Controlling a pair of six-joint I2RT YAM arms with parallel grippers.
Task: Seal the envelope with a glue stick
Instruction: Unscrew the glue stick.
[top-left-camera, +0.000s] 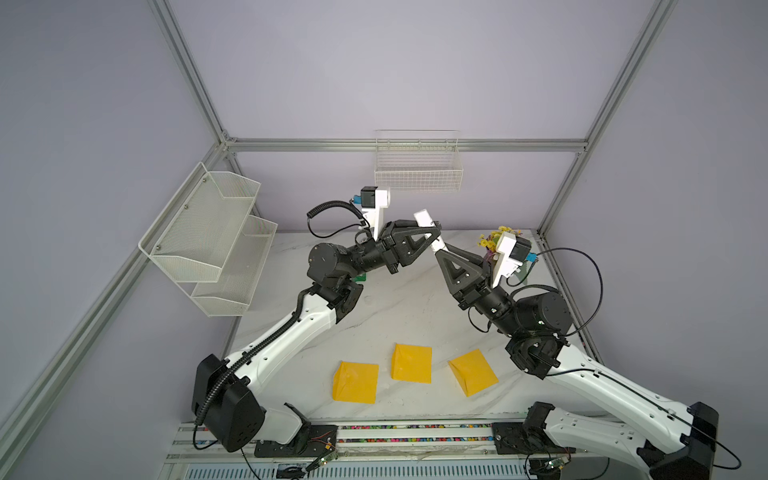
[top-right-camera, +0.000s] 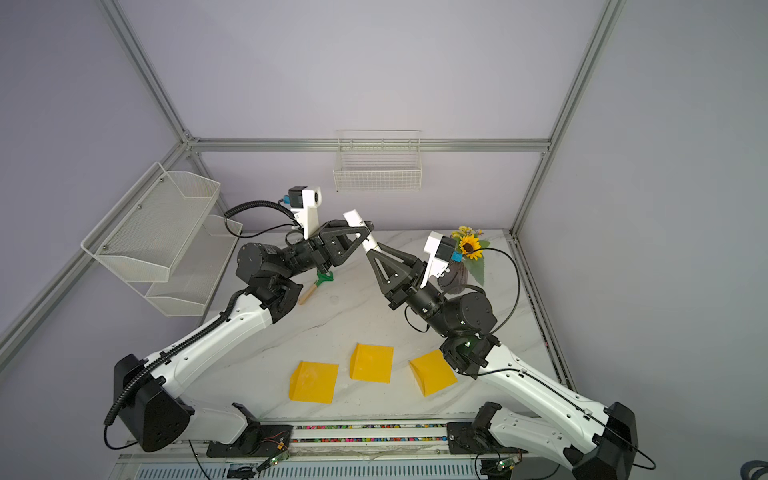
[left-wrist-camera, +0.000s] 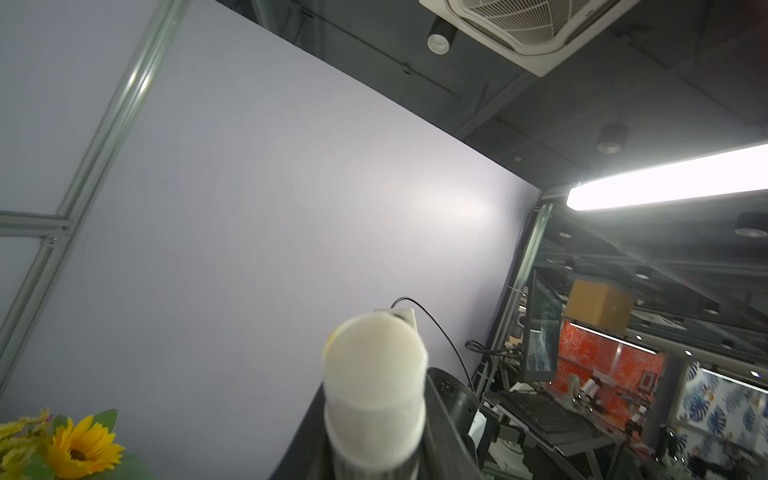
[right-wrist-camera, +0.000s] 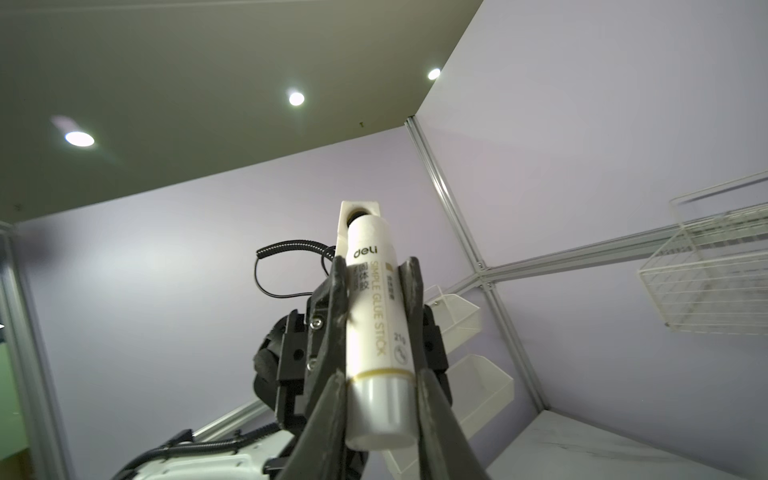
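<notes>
The glue stick (right-wrist-camera: 374, 316), white with gold lettering and a greyish cap (right-wrist-camera: 380, 411), hangs tilted in mid-air before the wire basket (top-left-camera: 417, 174). The left gripper (top-left-camera: 434, 230) clamps its body, the right gripper (top-left-camera: 441, 250) its cap.

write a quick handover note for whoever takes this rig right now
Left gripper: shut on the glue stick body, held up in the air.
Right gripper: shut on its cap end.
Three yellow envelopes lie on the table, away from both grippers.
Done: stick lifted. Cap looks still on.
Left: pull cap off, glue a flap, press it shut.
</notes>
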